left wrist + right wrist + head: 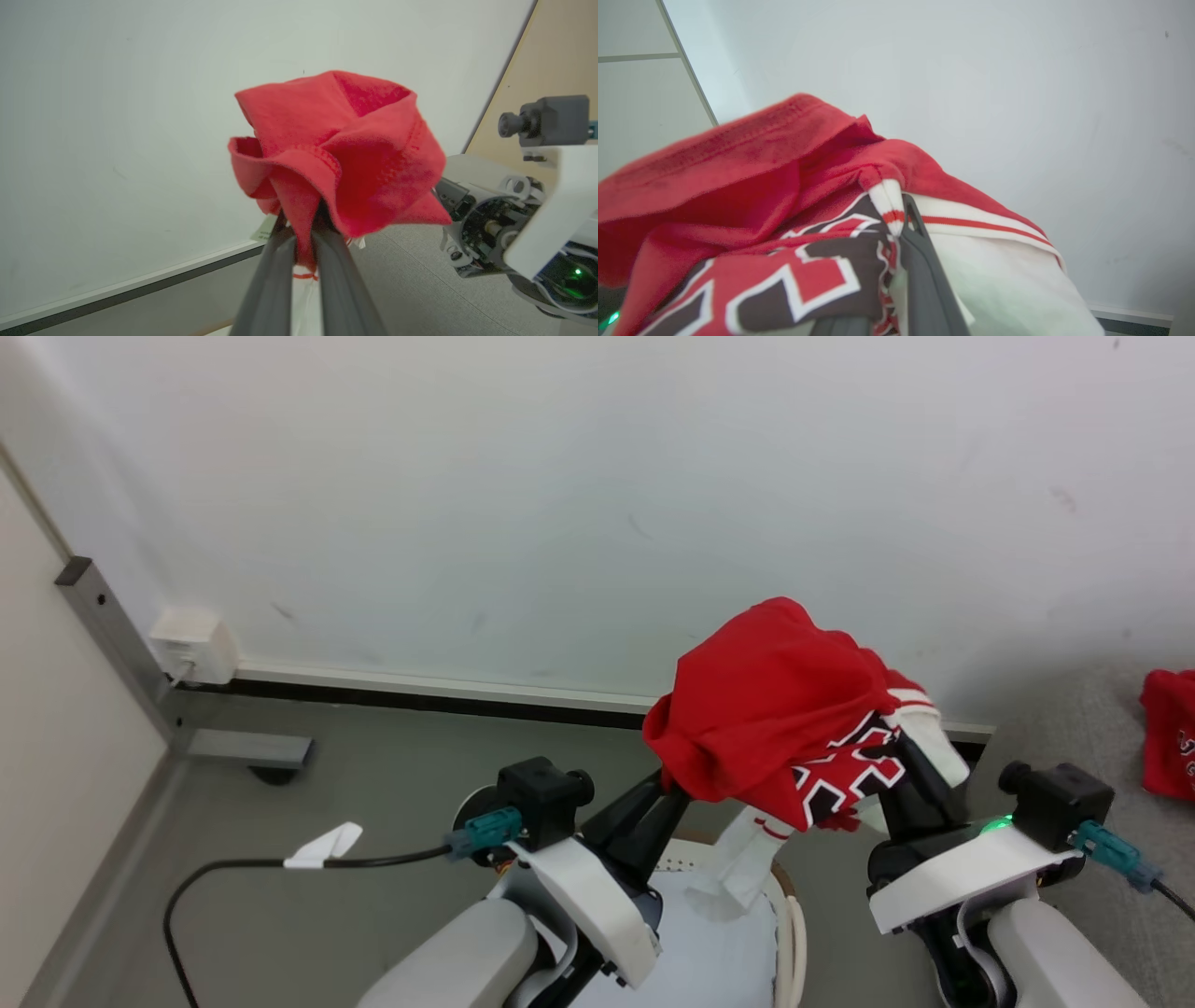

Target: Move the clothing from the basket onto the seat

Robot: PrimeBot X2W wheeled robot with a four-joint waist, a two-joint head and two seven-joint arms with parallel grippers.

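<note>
A bright red garment (775, 709) with white trim and a black-and-white print hangs in the air between my two grippers, above the basket. My left gripper (667, 786) is shut on a bunched red fold (336, 154), pinched between its dark fingers (275, 275). My right gripper (910, 761) is shut on the white-and-red striped trim (889, 205); cloth hides one of its fingers. The white basket's rim (792, 915) shows at the bottom centre, between my forearms. The grey seat (1064, 719) lies to the right, with another red garment (1172, 747) on it.
A white wall with a dark baseboard (420, 695) stands close ahead. A white socket box (191, 649) and a grey metal post foot (243, 747) sit at the left. A black cable (233, 864) with a white tag hangs from my left wrist camera.
</note>
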